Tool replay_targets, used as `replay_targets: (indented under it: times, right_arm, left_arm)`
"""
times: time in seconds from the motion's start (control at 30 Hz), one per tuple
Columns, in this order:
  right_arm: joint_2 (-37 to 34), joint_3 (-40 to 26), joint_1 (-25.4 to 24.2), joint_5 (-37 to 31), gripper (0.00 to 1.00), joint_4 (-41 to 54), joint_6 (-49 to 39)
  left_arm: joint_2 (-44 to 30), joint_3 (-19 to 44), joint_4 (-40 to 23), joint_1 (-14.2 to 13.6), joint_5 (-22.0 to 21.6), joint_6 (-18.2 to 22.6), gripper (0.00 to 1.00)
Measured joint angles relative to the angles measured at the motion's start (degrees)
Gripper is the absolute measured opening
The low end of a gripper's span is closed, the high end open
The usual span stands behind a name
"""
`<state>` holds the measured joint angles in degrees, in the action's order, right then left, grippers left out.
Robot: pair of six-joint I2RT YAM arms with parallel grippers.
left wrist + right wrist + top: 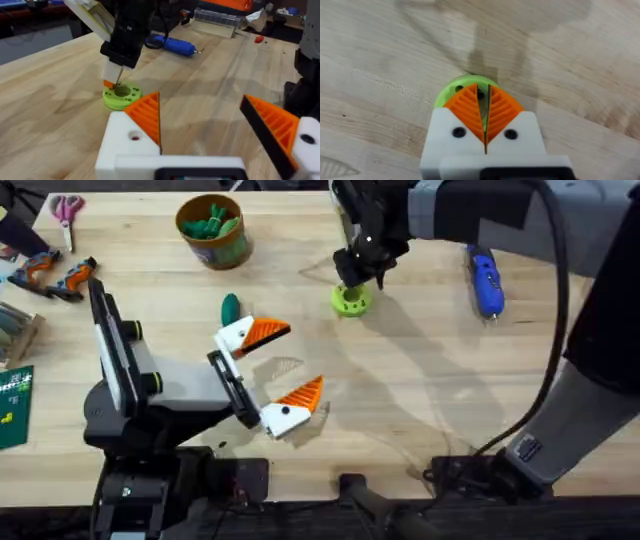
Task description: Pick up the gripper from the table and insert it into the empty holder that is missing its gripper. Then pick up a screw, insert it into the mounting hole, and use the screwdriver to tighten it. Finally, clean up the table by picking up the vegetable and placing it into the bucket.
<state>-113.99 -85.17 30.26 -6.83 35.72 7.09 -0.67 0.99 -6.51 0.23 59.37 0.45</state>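
the right gripper [485,107] is poised directly over the green ring disc [350,299], its orange pads [502,111] pressed nearly together with just a thin slit between them (whether anything is pinched there cannot be told). the left gripper [270,370] rests near the disc, fingers wide apart, nothing between them. the vegetable [230,308] lies just beside the upper left finger, touching neither. the screwdriver [486,280] lies beyond the disc, opposite the bucket [212,230].
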Motion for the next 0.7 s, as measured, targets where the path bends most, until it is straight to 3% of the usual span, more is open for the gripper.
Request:
replay_targets:
  times: [0.7]
  right_arm:
    - [-0.39, -1.08, 0.02, 0.01, 0.009, 1.3, 0.2]
  left_arm:
    - [-0.01, 0.0, 0.01, 0.0, -0.01, 0.0, 0.985]
